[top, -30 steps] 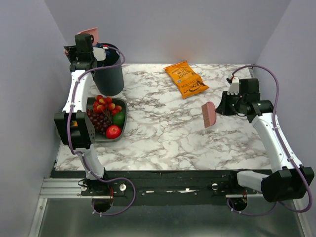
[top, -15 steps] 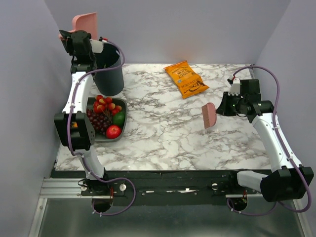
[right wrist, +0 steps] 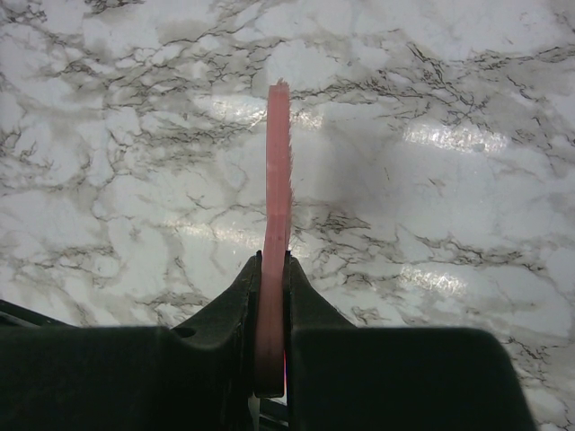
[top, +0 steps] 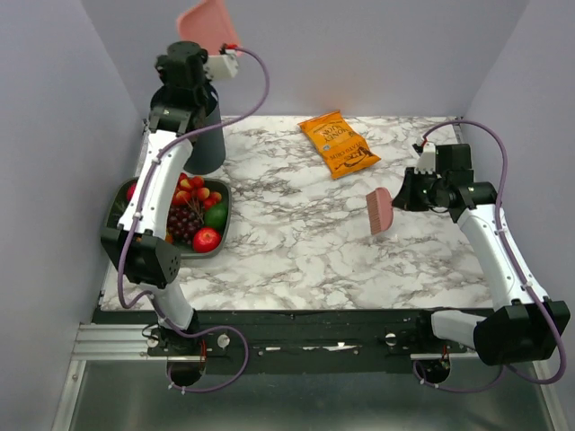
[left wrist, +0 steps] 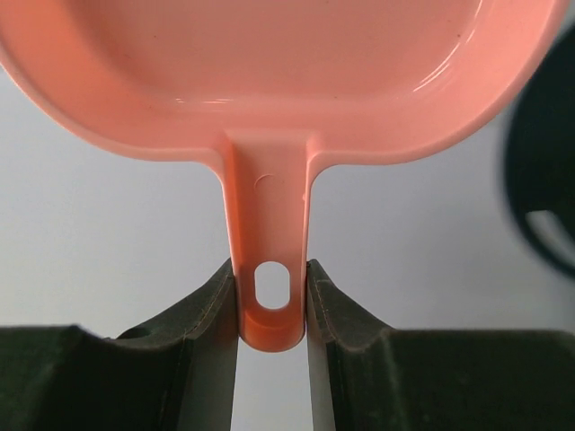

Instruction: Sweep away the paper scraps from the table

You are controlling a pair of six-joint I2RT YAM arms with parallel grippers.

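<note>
Table (top: 296, 260): no paper scraps show on the marble in any view. Only the fruit tray (top: 121, 193), the snack bag (top: 339, 144) and the bin are on it. Judged: sweeping done, scraps probably tipped into the bin (top: 202, 144), whose inside is hidden.

Left arm: swung up and to the right over the last second, now reared above the bin at the far-left corner.

Dustpan (left wrist: 269, 54): earlier low by the bin's left rim, now high against the back wall. The pan looks empty in the wrist view. Left gripper (left wrist: 272, 305) is clamped on its handle.

Right gripper (right wrist: 272, 269): unmoved, clenched on the brush (right wrist: 277, 162), held edge-on above bare marble right of centre.
</note>
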